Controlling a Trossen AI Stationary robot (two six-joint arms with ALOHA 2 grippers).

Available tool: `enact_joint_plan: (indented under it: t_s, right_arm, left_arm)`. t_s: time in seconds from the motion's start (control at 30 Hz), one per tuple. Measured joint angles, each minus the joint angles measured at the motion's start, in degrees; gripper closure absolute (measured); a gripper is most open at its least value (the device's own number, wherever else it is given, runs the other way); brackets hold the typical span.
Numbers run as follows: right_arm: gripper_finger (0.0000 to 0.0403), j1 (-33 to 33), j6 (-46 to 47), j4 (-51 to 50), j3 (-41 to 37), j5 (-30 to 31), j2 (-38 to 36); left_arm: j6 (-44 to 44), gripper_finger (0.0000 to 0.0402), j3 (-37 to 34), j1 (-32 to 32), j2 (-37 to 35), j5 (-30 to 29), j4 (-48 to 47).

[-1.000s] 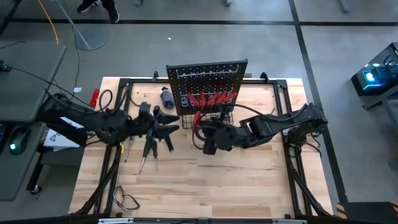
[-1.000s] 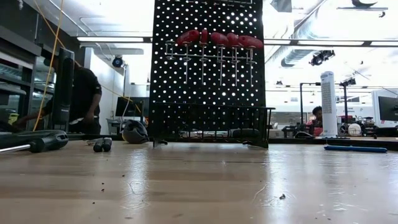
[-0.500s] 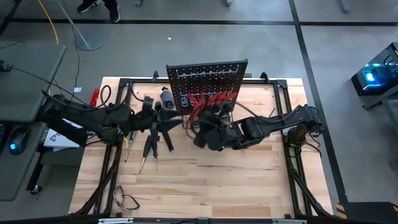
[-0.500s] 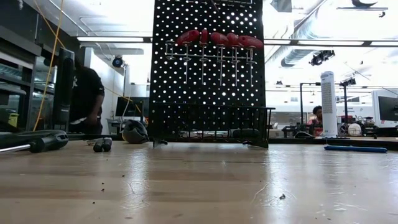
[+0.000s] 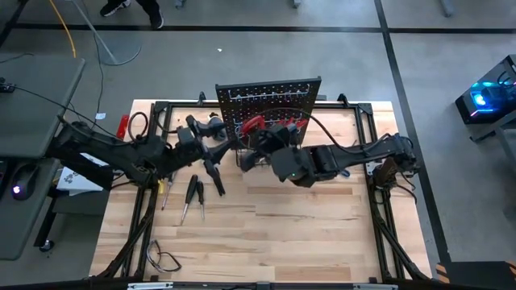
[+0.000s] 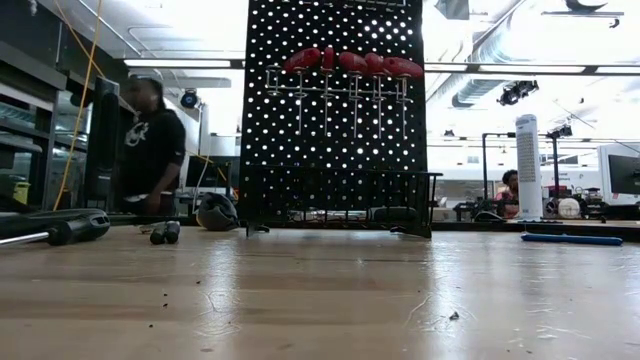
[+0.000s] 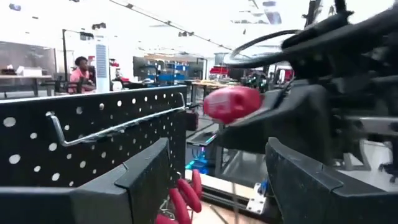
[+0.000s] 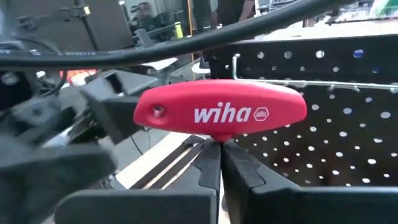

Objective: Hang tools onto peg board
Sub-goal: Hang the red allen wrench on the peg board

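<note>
Right arm: the right gripper (image 5: pixel 256 146) has risen a little from close in front of the board to the face of the black perforated upright peg board (image 5: pixel 268 94), on its left half
Right claw: pinched tight on the thin steel shank of a red plastic T-handled driver (image 8: pixel 219 112), handle lying crosswise above the fingertips
Left arm: the left gripper (image 5: pixel 211 148) has also moved in towards the board's left edge; its claw stands wide with nothing between the fingers
Left wrist sight: the same red handle (image 7: pixel 231 104) shows beyond the left fingers (image 7: pixel 148 167), next to a bare silver wire hook (image 7: pixel 93 131) on the board
Meaning: judged, the carry is over and the hanging step is at hand; the handle must be set across a free hook before letting go
Board load: a row of red-handled drivers (image 6: pixel 352 63) already hangs high on the board, shanks pointing down
Container: black wire basket (image 6: pixel 340 200) at the board's foot; dark items lie inside, too dim to name
Table: black-handled screwdrivers (image 5: pixel 193 196) lie on the light wooden tabletop (image 5: pixel 266 234) left of centre, not yet hung
Background: a person in dark clothing (image 6: pixel 150 150) stands beyond the table, well apart
</note>
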Motion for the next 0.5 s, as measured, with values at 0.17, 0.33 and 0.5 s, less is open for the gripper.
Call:
enact_joint_plan:
  t_s: [0.17,0.33,0.5]
  right_arm:
    - [0.0403,-1.64,0.91,0.09,0.01,-2.66,0.28]
    - [0.0403,-2.92,1.79,0.43,0.02,-5.32,1.32]
    - [0.0403,-3.23,1.81,1.14,0.02,-6.99,2.41]
  left_arm:
    - [2.74,0.0158,0.0,-0.75,1.25,0.36,6.11]
    - [4.49,0.0158,0.0,-0.97,2.3,-1.61,7.33]
    - [4.92,0.0158,0.0,-0.92,3.1,-3.72,7.62]
